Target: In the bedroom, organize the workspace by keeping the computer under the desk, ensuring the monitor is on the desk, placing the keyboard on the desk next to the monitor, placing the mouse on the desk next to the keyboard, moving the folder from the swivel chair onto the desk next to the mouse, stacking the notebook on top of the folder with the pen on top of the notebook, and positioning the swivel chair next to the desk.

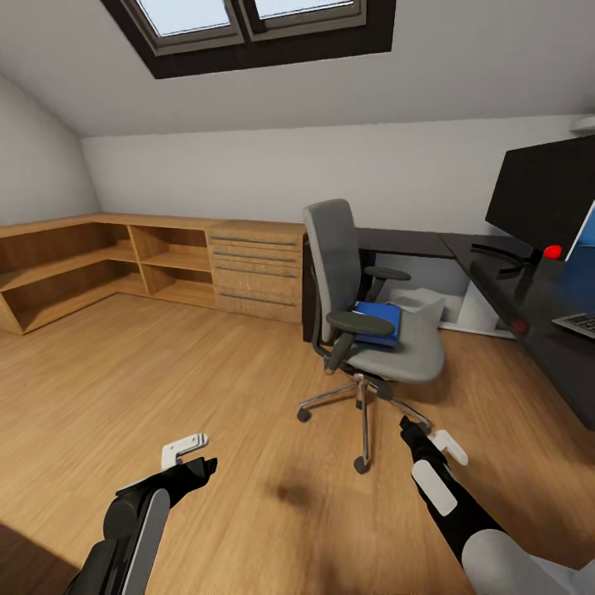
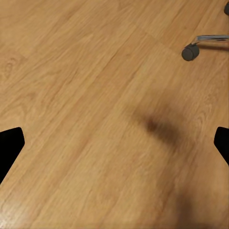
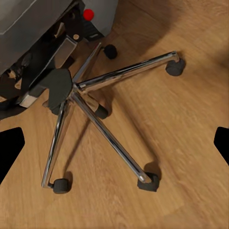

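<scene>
We face the swivel chair (image 1: 372, 330) with the blue folder (image 1: 380, 318) on its seat, the counter (image 1: 537, 314) just beyond; left tool (image 1: 188, 461) and right tool (image 1: 430, 434) both hang released; we should reach over the armrest and lift the folder level.

Grey swivel chair (image 1: 364, 314), blue folder (image 1: 378, 318), black desk (image 1: 529, 297).

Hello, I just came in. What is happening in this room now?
The robot faces a grey swivel chair on the wooden floor. A blue folder lies on its seat. Both end effectors, left and right, are open and hold nothing. A black monitor stands on the dark desk.
</scene>
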Motion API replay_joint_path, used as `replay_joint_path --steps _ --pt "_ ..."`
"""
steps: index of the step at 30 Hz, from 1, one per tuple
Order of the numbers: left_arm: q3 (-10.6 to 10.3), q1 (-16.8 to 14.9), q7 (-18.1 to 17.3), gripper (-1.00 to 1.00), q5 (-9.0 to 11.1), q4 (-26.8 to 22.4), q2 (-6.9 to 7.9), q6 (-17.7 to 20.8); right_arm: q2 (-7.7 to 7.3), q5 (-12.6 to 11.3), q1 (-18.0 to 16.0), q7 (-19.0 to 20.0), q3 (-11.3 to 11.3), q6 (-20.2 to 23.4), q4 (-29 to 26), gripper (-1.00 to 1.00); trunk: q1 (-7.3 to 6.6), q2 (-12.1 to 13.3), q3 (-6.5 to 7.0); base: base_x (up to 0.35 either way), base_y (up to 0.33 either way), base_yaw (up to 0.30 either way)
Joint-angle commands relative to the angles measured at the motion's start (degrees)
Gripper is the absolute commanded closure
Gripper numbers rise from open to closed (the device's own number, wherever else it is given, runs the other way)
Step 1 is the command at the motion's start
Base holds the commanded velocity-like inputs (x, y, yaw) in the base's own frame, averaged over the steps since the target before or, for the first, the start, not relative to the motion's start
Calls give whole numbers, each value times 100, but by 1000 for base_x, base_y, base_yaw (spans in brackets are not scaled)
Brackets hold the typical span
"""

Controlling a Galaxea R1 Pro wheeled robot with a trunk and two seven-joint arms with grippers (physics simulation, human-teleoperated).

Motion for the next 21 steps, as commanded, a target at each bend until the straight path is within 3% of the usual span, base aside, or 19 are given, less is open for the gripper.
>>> replay_joint_path --steps 1,8,10,21 --pt "6 -4 42 -100 59 -6 -4 22 -10 -62 -4 -36 48 -41 -8 -100 -1 -2 -6 -1 1 0" --pt "1 -4 14 -100 61 -5 -4 22 -22 -55 -5 -39 43 -49 -31 -100 -1 -2 -6 0 0 -39" --pt "0 -4 4 -100 67 -5 -4 22 -94 -59 -5 -37 41 -41 -30 -100 -1 -2 -6 0 211 -253" --pt "0 -4 4 -100 70 -5 -4 22 -104 -60 -4 -41 40 -43 -20 -100 -1 -2 -6 0 296 -265"
